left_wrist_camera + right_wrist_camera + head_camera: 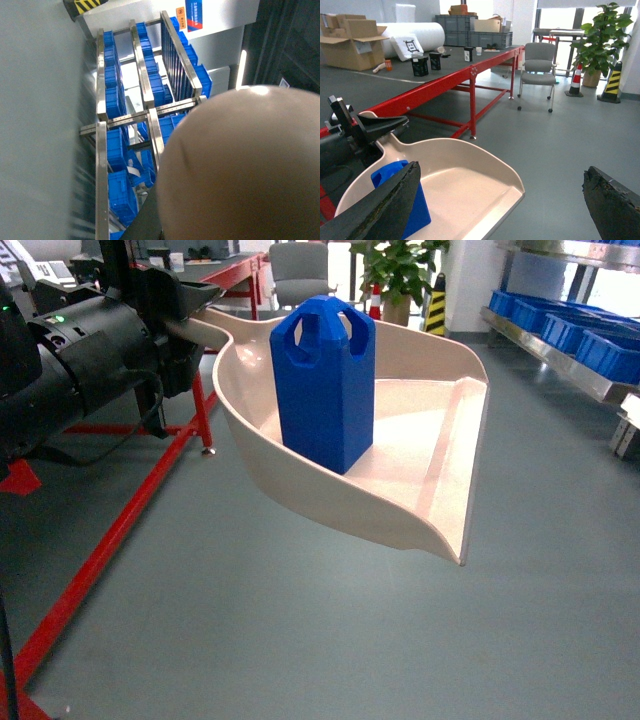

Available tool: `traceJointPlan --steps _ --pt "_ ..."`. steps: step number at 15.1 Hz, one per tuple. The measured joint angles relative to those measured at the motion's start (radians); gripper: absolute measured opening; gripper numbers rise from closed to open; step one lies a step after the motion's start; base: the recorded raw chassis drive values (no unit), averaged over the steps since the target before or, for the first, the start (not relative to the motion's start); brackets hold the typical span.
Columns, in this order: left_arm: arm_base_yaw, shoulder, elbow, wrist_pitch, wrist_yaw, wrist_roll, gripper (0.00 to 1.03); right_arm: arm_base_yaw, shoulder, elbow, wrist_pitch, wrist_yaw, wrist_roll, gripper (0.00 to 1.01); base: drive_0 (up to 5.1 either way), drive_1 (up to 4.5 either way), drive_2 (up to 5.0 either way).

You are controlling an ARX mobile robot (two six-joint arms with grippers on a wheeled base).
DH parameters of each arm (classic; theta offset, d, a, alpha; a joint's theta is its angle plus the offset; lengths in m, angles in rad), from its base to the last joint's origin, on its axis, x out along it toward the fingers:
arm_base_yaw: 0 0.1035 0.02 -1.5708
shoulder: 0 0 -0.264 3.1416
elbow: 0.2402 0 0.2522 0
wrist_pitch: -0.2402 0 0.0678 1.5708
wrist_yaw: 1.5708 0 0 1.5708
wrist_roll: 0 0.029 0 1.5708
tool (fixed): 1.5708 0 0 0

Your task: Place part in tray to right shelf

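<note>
One blue part [325,385] stands upright inside the tray [440,430], and the tray is the thing to steer by here. The part sits toward the tray's back wall, on the handle side, its peaked top and handle cut-outs rising above the curved rim. Its base rests on the tray's flat floor, well back from the open front edge.

The tray hangs in the air above the grey floor [300,640], carried by its long handle. The left gripper [185,305] is clamped on that handle, at the end farthest from the tray's open edge; the right wrist view shows its dark fingers [380,127] closed over the handle at its far end, with the part [402,197] just in front of them.

The right gripper [500,200] hovers near the tray's open side, its two worn black fingers [387,205] spread wide apart and holding nothing.

Beyond the tray's far rim, to the right, the steel shelf [560,345] runs along the wall with blue crates [585,330] on it, well apart from the tray. The left wrist view looks past the tray's pale underside [240,165] onto that shelf [150,112] and its crates [117,165].

Behind the tray's handle side stretches a red-framed table [450,82], with a grey chair [538,67] and a potted plant [600,42] beyond it.
</note>
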Motion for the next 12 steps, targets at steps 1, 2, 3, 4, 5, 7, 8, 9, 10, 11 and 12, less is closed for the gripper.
traceJointPlan --steps 1,2,3,4,5,7,8,9,10,11,12 --pt "0.0 0.0 0.0 0.0 0.001 0.0 0.13 0.0 0.0 0.0 -0.003 0.0 0.0 0.98 0.1 4.43 -4.2" --pt "0.0 0.0 0.0 -0.001 -0.002 0.0 0.13 0.0 0.0 0.0 0.001 0.0 0.0 0.98 0.1 4.43 -4.2" --pt "0.0 0.0 0.0 0.002 0.0 0.0 0.13 -0.001 0.0 0.0 -0.001 0.0 0.0 0.98 0.1 4.43 -4.2" --pt "0.0 0.0 0.0 0.001 0.0 0.0 0.13 -0.001 0.0 0.0 -0.001 0.0 0.0 0.98 0.1 4.43 -4.2" --pt "0.0 0.0 0.0 -0.006 0.0 0.0 0.13 0.0 0.001 0.0 -0.002 0.0 0.0 0.98 0.1 4.43 -4.2" --pt "0.0 0.0 0.0 0.002 0.0 0.0 0.13 0.0 0.001 0.0 0.0 0.0 0.0 0.98 0.1 4.43 -4.2" --pt "0.0 0.0 0.0 -0.002 0.0 0.0 0.13 0.0 0.0 0.0 0.0 0.0 0.0 0.98 0.1 4.43 -4.2" --pt "0.0 0.0 0.0 -0.001 0.001 0.0 0.13 0.0 0.001 0.0 -0.003 0.0 0.0 0.98 0.1 4.43 -4.2" --pt "0.0 0.0 0.0 0.003 0.0 0.0 0.13 0.0 0.0 0.0 0.0 0.0 0.0 0.98 0.1 4.43 -4.2" --pt "0.0 0.0 0.0 -0.002 0.0 0.0 0.13 0.0 0.0 0.0 -0.001 0.0 0.0 0.98 0.1 4.43 -4.2" --pt "0.0 0.0 0.0 -0.002 0.0 0.0 0.13 0.0 0.0 0.0 -0.002 0.0 0.0 0.98 0.1 4.43 -4.2"
